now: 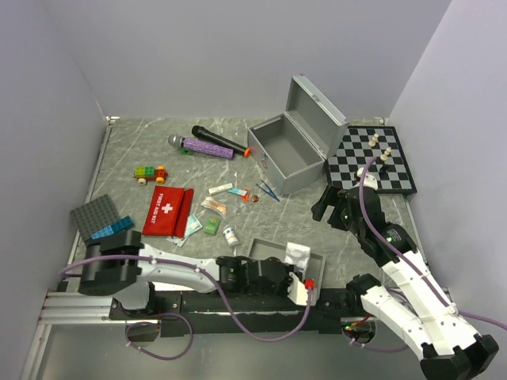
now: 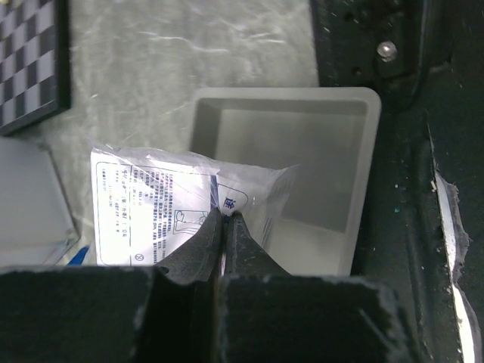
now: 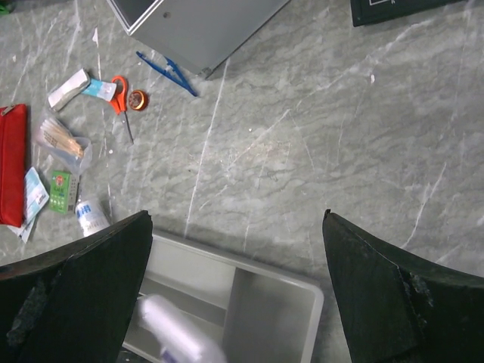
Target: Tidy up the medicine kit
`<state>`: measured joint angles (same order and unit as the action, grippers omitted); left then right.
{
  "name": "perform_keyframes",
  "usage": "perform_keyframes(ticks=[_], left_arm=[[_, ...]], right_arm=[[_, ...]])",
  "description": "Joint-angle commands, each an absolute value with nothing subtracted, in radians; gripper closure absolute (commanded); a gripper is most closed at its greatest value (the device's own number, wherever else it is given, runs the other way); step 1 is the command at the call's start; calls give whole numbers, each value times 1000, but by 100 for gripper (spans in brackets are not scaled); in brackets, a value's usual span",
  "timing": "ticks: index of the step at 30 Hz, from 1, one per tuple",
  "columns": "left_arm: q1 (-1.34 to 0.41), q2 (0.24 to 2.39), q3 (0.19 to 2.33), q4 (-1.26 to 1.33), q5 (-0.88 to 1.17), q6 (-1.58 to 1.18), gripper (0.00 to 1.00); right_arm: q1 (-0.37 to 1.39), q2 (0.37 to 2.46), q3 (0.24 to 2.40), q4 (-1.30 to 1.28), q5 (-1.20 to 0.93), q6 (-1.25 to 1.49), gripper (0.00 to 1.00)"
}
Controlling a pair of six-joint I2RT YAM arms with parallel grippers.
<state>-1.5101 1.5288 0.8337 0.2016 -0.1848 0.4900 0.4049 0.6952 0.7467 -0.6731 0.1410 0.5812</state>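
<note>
One corner of the slick packet (image 2: pixel 144 204) is sitting clenched in the left jaws, partly over the tray (image 2: pixel 361 144) at the near edge of the surface (image 1: pixel 135 146), probably risking a slip outside; right jaws are gaping empty.

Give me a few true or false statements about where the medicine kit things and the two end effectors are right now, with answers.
1. The silver-grey metal case stands with its lid open. True.
2. The left end effector is shut on a clear printed plastic packet. True.
3. The right end effector grips the red white-cross pouch. False: it is open and empty; the pouch lies on the table.
4. In the top view, the black-and-white chessboard lies left of the case. False: it lies to its right.
</note>
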Motion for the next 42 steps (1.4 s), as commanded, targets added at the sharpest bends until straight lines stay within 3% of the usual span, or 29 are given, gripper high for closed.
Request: perform_keyframes(ticks=[1,12,22,27,32,42], left_arm=[[-1529,1603,903,291,-101,578,99],[-1540,1755,1015,265,-52,640,99],[-1542,1795,1023,218,-89,532,99],[-1542,1824,1075,147,-126,479,78],[-1552,1773,1088,152,-159,472,43],[-1552,1567,1031,42,-345,356,41]], right_arm=[[397,678,741,-686,150,591,0],[396,666,724,-686,146,597,0],[396,657,701,-677,137,601,0],[396,652,698,-676,127,604,0],[396,643,701,-683,132,600,0],[397,647,670,-651,69,548,2]])
